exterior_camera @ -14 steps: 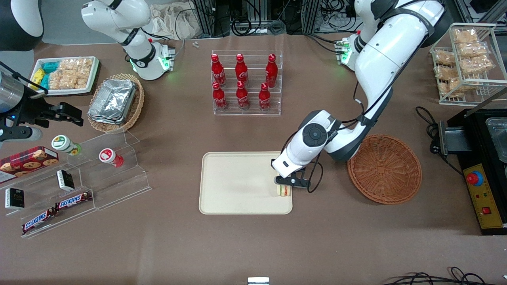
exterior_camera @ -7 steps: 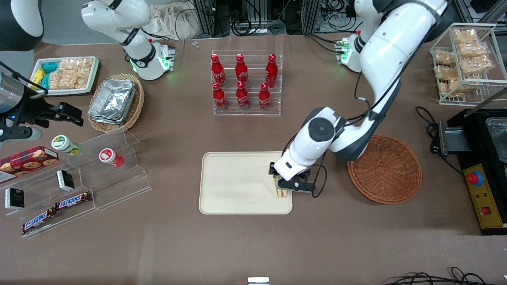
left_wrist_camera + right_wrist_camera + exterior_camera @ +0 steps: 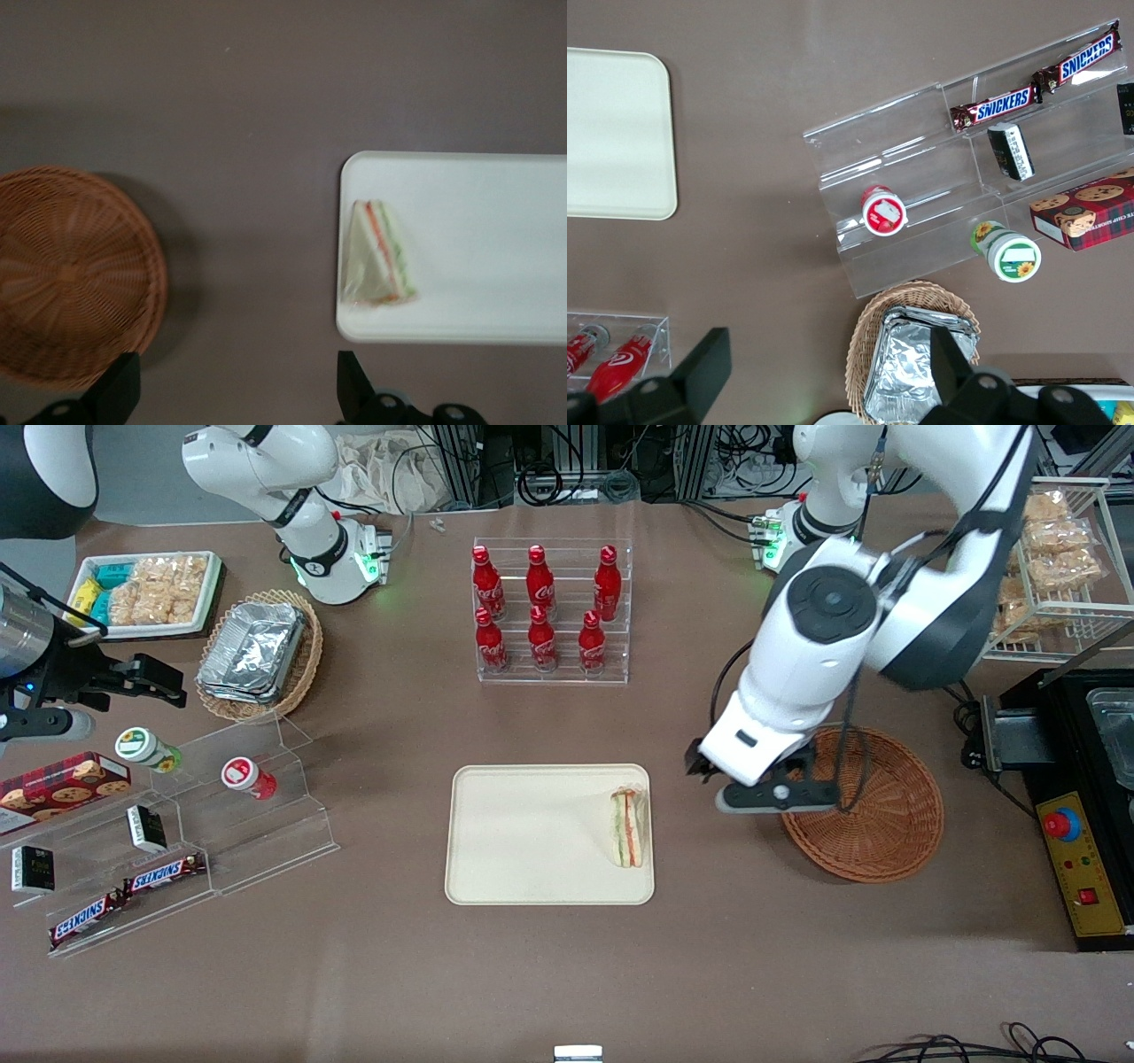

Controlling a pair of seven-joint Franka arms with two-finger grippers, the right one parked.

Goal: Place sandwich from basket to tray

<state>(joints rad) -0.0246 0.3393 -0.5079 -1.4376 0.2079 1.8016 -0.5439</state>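
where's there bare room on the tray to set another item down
Most of the tray is bare, from the sandwich toward the parked arm's end. The sandwich crowds the edge nearest the basket. The open gripper hovers between tray and basket.

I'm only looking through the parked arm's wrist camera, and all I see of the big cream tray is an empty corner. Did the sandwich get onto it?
Observer: Yes. The sandwich lies on the tray, close to the rim at the working arm's end.
Operator: Is the claw holding it?
Observer: No. The gripper is open and empty, raised over the table between the tray and the basket.
Operator: Is anything left in the basket?
Observer: No, the left wrist view shows only bare wicker inside the basket.
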